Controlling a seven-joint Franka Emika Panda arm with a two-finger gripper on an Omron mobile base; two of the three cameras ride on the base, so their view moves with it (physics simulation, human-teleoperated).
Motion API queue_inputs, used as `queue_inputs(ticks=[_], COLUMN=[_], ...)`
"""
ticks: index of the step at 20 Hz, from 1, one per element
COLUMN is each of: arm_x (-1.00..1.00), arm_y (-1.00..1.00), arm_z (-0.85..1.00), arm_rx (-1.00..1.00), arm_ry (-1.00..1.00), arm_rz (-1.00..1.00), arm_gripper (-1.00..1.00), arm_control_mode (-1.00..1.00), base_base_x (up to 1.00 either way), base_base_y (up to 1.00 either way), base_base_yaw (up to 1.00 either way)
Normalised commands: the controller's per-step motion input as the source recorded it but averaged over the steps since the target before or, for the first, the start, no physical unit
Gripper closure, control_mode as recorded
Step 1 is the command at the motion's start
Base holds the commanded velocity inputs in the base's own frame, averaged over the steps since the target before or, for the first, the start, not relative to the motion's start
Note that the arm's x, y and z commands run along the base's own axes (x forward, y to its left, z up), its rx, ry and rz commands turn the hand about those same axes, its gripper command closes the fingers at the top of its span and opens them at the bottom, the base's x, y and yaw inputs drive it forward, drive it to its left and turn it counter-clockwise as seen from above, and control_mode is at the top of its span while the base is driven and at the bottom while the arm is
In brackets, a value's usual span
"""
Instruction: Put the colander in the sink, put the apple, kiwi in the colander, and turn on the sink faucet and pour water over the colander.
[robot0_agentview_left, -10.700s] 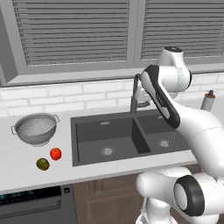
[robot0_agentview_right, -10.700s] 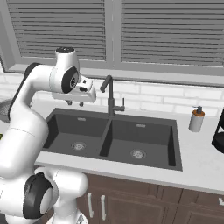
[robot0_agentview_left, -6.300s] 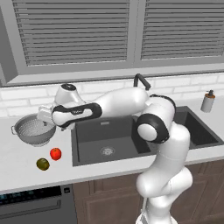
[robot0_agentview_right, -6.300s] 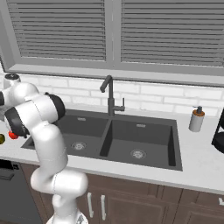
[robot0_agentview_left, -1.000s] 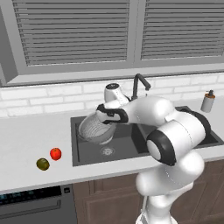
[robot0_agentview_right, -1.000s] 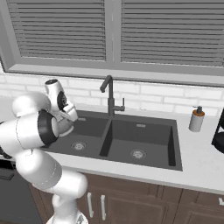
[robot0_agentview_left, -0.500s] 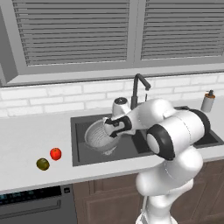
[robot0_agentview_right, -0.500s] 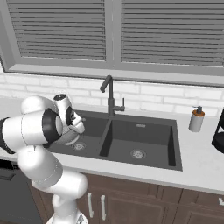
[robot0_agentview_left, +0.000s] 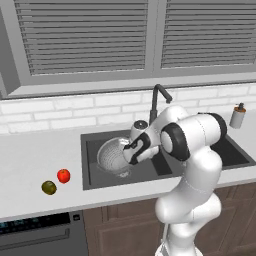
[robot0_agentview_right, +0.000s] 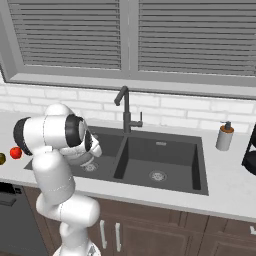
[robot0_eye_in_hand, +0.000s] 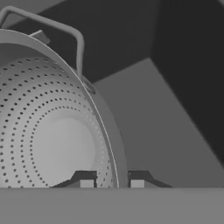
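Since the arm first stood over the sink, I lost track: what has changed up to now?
The gripper swung left, closed on the colander's rim, carried it from the counter and lowered it into the sink's left basin, still shut on it. The apple and kiwi stayed on the counter; the faucet is untouched.

Ahead of me a grey soap dispenser (robot0_agentview_left: 237, 116) upright on the white worktop (robot0_agentview_left: 30, 160), window blinds (robot0_agentview_left: 85, 37) above it, dishwasher (robot0_agentview_left: 35, 237) below its front edge
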Motion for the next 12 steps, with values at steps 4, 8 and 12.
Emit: queue_inputs(ticks=[4, 8, 12], arm_x=[0.27, 0.15, 0.20], arm_y=[0.00, 0.00, 0.04], arm_z=[-0.19, -0.06, 0.00], arm_rx=[0.00, 0.00, 0.00], arm_ry=[-0.01, 0.02, 0.13], arm_rz=[0.00, 0.00, 0.00], arm_gripper=[1.00, 1.00, 1.00], arm_control_mode=[-1.00, -1.00, -1.00], base_base_x=[0.00, 0.00, 0.00], base_base_y=[0.00, 0.00, 0.00], base_base_yaw=[0.00, 0.00, 0.00])
